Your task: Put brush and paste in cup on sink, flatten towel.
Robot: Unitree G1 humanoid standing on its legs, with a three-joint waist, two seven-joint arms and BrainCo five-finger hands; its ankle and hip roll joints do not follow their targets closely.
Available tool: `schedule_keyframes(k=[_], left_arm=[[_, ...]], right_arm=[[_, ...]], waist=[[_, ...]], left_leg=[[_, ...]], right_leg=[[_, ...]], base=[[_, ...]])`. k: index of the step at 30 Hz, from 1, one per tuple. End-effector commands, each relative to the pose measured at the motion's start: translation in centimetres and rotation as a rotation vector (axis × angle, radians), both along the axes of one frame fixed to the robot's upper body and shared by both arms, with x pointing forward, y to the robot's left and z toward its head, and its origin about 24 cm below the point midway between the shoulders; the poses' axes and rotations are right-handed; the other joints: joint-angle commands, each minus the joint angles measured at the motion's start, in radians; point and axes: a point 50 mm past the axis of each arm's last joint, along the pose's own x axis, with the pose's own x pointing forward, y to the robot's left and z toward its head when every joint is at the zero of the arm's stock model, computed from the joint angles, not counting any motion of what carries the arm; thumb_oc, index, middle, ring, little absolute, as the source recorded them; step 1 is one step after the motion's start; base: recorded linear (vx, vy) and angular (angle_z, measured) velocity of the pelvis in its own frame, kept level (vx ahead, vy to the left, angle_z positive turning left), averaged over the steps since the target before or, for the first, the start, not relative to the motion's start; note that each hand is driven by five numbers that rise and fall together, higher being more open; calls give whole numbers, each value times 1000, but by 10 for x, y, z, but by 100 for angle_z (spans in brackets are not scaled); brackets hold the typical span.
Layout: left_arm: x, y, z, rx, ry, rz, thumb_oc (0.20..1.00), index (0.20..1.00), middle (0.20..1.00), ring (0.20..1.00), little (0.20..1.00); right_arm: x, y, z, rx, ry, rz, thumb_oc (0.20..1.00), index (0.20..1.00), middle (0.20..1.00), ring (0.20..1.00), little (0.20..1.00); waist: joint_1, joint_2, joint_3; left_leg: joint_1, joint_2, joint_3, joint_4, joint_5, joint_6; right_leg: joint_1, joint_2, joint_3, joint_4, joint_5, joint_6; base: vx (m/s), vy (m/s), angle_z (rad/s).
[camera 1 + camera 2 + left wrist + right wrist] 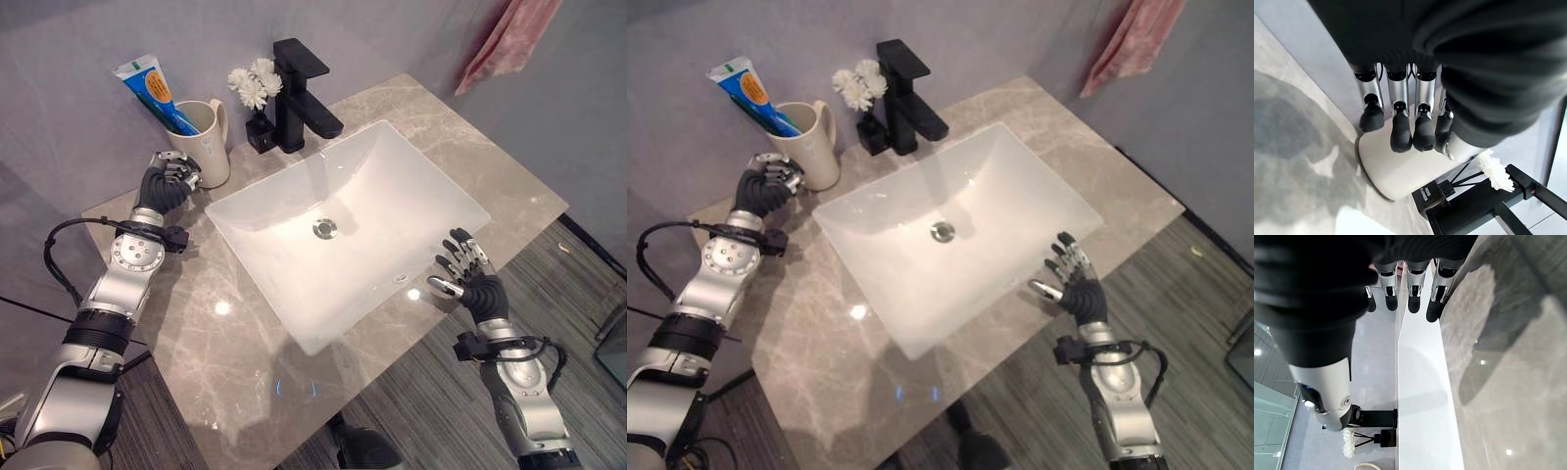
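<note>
Towel (509,39) hangs on wall, well beyond your right hand (468,277), fingers spread, empty. Left hand (167,184), fingers curled, empty, beside cup (204,142) holding paste (155,92).

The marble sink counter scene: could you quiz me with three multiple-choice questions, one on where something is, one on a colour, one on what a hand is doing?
1. Where is the blue-and-white toothpaste tube?
A. In the basin
B. In the cream ceramic cup
C. On the floor

2. What colour is the square tap?
A. Black
B. Gold
C. White

3. How is the right hand?
A. Gripping the towel
B. Holding the cup
C. Open, holding nothing

Answers: 1 B, the tube stands out of the cup. 2 A, the tap is matt black. 3 C, its fingers are spread by the white rectangular basin.
</note>
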Motion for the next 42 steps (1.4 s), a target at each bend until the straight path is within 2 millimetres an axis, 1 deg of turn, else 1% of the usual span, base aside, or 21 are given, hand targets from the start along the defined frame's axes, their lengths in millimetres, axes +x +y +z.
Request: schedule_keyframes(k=[1,14,20,21,22,27,32,37,39,42], left_arm=[[9,5,43,29,-126,17,200,200,200,200,200],[10,3,46,28,-133,15,200,200,200,200,200],[9,4,45,25,-133,19,200,200,200,200,200],[9,4,44,24,-132,20,482,482,482,482,482],[9,4,43,22,-132,21,1000,1000,1000,1000,1000],[9,0,37,20,-118,7,1000,1000,1000,1000,1000],[8,-5,30,-3,-101,-12,1000,1000,1000,1000,1000],[6,-6,17,-33,-66,-26,1000,1000,1000,1000,1000],[5,-7,15,-35,-62,-28,1000,1000,1000,1000,1000],[0,-5,3,-47,-38,-26,1000,1000,1000,1000,1000]], right_arm=[[-9,-18,18,-36,-88,-35,1000,1000,1000,1000,1000],[-8,-18,20,-31,-95,-32,1000,1000,1000,1000,1000],[-9,-18,16,-32,-79,-31,1000,1000,1000,1000,1000],[-10,-18,15,-33,-75,-31,1000,1000,1000,1000,1000],[-10,-18,15,-33,-73,-31,1000,1000,1000,1000,1000],[-12,-18,11,-29,-56,-34,1000,1000,1000,1000,1000],[-10,-17,12,-26,-60,-32,1000,1000,1000,1000,1000],[-7,-15,13,-24,-58,-26,1000,1000,1000,1000,1000],[-7,-15,13,-26,-57,-25,1000,1000,1000,1000,1000],[-5,-13,12,-31,-50,-23,1000,1000,1000,1000,1000]], waist=[[-15,-2,-19],[-24,-4,-13],[-25,-5,-15],[-24,-5,-17],[-23,-5,-17],[-16,-2,-23],[-9,1,-25],[5,1,-29],[7,1,-31],[22,-1,-36]], left_leg=[[80,26,-63,17,-150,-30],[73,31,-52,19,-151,-32],[77,32,-51,17,-150,-33],[79,32,-51,17,-150,-33],[80,32,-52,17,-150,-33],[95,31,-57,14,-153,-34],[101,27,-63,14,-154,-33],[107,24,-75,13,-154,-34],[108,24,-77,13,-153,-33],[113,23,-83,14,-152,-34]], right_leg=[[-3,-50,-91,14,-81,75],[-18,-45,-81,17,-76,74],[-15,-43,-83,15,-78,73],[-14,-43,-84,15,-79,73],[-12,-43,-85,15,-80,73],[8,-46,-97,12,-85,72],[24,-48,-107,11,-89,70],[40,-53,-124,9,-92,70],[44,-54,-127,8,-93,70],[57,-55,-137,9,-95,68]], base=[[0,0,0],[3,-8,-2],[0,0,0],[0,0,0],[0,0,0],[0,0,0],[0,1,1],[0,0,0],[0,0,0],[-3,-2,2]])
